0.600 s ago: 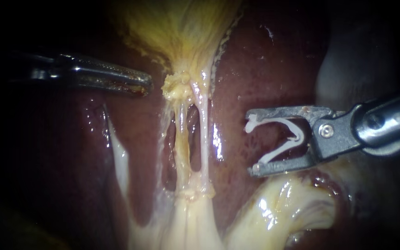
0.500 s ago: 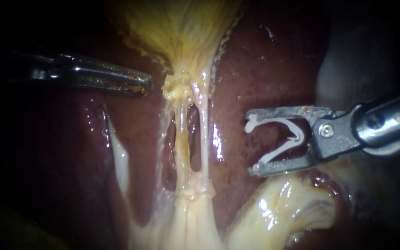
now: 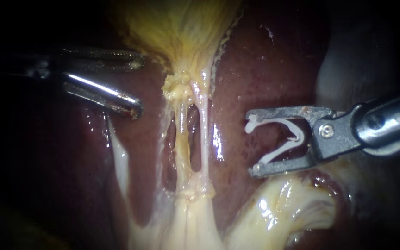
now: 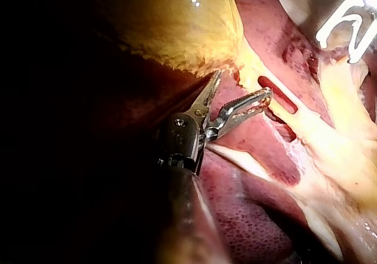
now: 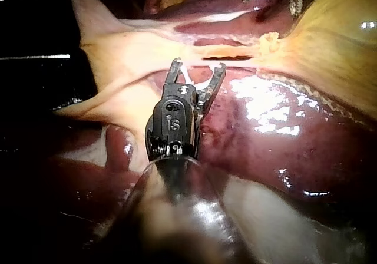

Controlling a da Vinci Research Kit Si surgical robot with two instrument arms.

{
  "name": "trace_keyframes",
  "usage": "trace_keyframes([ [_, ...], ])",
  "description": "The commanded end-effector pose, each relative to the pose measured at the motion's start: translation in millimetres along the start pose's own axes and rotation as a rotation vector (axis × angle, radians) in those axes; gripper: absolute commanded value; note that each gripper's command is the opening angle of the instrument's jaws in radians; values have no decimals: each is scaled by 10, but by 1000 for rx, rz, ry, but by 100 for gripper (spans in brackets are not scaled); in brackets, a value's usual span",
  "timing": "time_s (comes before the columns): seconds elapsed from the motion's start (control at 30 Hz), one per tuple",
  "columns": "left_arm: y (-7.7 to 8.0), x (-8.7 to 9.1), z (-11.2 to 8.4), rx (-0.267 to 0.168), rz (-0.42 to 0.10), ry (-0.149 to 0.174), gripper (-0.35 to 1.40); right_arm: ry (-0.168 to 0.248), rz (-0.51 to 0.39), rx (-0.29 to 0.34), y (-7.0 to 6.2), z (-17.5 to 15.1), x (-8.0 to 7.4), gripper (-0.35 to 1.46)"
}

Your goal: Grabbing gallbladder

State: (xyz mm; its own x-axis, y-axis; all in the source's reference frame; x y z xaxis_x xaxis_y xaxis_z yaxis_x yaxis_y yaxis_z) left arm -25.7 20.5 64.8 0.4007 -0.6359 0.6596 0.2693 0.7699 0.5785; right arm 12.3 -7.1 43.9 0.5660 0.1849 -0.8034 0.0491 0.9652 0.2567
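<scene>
The yellow gallbladder hangs at the top middle of the endoscope view and narrows to a knot above two thin pale tubes that run side by side. My left instrument sits just left of that neck with a wide gap between its jaws and nothing gripped. In the left wrist view its jaws stand apart just short of the gallbladder's lower edge. My right instrument waits right of the tubes, its jaws holding a white clip that stands open. It also shows in the right wrist view.
Dark red liver lies behind and on both sides of the tubes. A fold of pale fatty tissue sits under the right instrument. A pale strand runs down below the left instrument.
My left instrument's jaws have opened: they lay together before and now stand wide apart. The right instrument and the clip have not moved.
</scene>
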Motion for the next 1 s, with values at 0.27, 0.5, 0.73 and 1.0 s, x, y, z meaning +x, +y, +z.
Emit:
trace_keyframes([
  [0.27, -1, 4, 36, 11, -9, 0, 46, 0, -1, 0, 0, -1, -1, 50],
  [0.5, -2, 19, 57, 17, -39, 2, 29, 0, -1, 1, 0, -2, -1, 50],
  [0.73, -1, 18, 59, 19, -49, 2, 10, 0, -1, 1, 0, -2, -1, 50],
  [1.0, 0, 17, 50, 29, -114, 9, -35, 0, -1, 1, 0, -2, -1, 50],
])
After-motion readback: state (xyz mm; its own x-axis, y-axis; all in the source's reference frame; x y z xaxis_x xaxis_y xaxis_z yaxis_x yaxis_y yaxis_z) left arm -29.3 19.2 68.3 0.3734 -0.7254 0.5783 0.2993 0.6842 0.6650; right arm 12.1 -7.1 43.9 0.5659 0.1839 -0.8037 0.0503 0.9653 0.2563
